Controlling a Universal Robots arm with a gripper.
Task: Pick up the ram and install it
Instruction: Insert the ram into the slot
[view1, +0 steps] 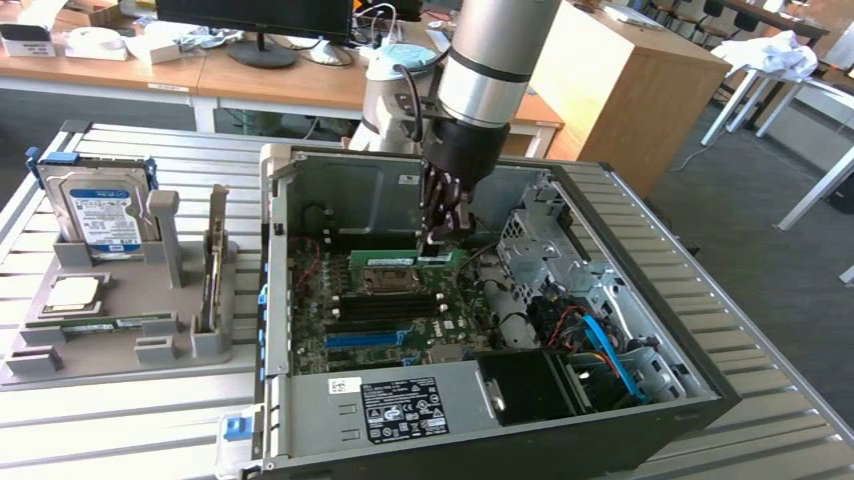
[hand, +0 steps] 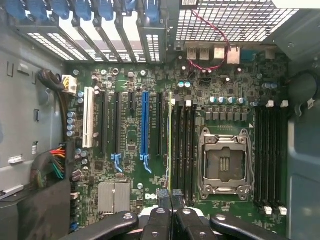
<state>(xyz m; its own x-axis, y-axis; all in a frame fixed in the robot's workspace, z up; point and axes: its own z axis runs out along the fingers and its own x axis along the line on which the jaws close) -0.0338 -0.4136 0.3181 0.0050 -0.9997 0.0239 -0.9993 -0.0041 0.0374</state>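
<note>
Black gripper fingers (hand: 162, 196) are clenched on the long, slim green circuit-board ram stick (hand: 170, 135). Gripper (hand: 171, 197) and ram stick sit inside the open grey metal computer case (view1: 274, 300), over the middle of the green motherboard (hand: 130, 145). Seen from the wrist, the stick runs edge-on, parallel to the long blue plastic slot (hand: 145, 125). It lies just beside the black memory slots (hand: 184, 145) that adjoin the empty metal processor socket (hand: 222, 160). Contact with any slot cannot be determined.
</note>
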